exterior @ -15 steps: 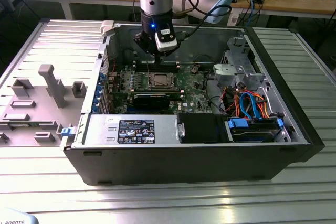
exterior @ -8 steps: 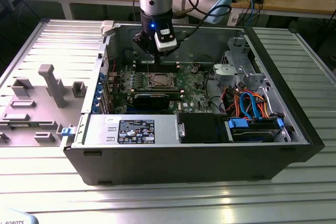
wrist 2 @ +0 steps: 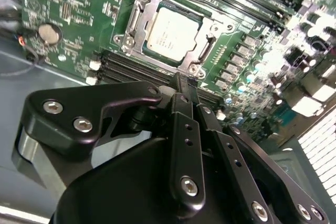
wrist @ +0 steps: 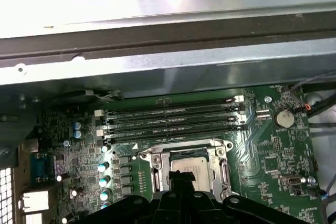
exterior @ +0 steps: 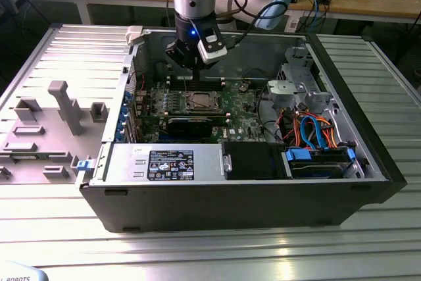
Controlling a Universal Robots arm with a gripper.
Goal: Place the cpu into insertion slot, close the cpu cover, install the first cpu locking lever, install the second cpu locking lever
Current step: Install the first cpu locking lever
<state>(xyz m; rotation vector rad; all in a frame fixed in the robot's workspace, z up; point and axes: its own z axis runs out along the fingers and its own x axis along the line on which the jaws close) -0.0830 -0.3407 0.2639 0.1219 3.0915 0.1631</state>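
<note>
Cpu (wrist 2: 170,31) is sitting in the insertion slot (wrist 2: 132,20)
We see our tool (wrist 2: 181,83) hovering right above it, pinched narrow, holding nothing.

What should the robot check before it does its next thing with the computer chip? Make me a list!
1. The cpu lies flat in the insertion slot: ok.
2. The cpu cover is down around the chip: ok, as it looks in both wrist views.
3. The locking levers are latched: cannot tell.
4. The gripper is shut and holds nothing: ok.
5. The gripper's tips are clear of the cover: cannot tell; in the second wrist view they sit close to the socket's edge.
</note>
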